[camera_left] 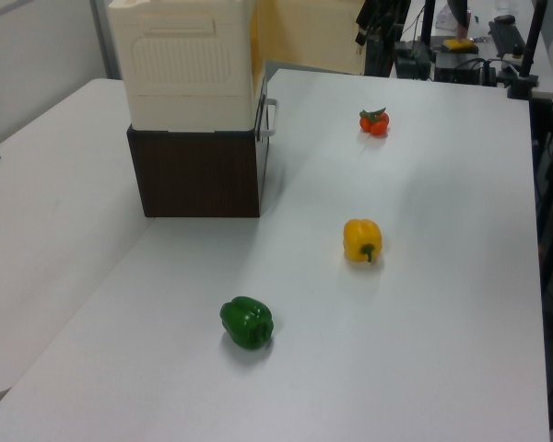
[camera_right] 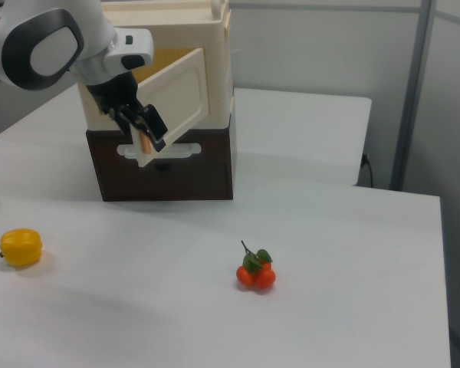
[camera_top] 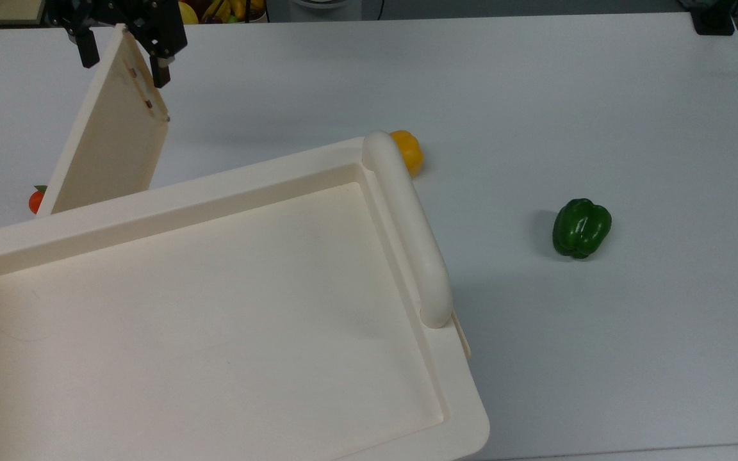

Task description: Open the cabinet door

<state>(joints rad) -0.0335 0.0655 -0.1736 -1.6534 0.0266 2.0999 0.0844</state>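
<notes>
The cabinet door [camera_top: 109, 134] is a cream panel with small dark fittings near its free edge, and it stands swung well out from the cabinet [camera_top: 215, 307]. My black gripper [camera_top: 124, 64] is open and straddles that free edge, one finger on each side. In the left view the door [camera_left: 309, 37] juts toward the left view's right, with the gripper [camera_left: 364, 32] at its tip. In the right view the door [camera_right: 176, 96] angles out from the cream upper body, and the gripper [camera_right: 142, 126] is at its lower outer corner.
A rounded rail [camera_top: 407, 224] runs along the cabinet top's edge. On the white table lie a yellow pepper [camera_top: 407, 150], a green pepper [camera_top: 580, 227] and a tomato cluster [camera_right: 254, 274], partly hidden behind the door in the top view. The cabinet's base [camera_left: 198, 175] is dark brown.
</notes>
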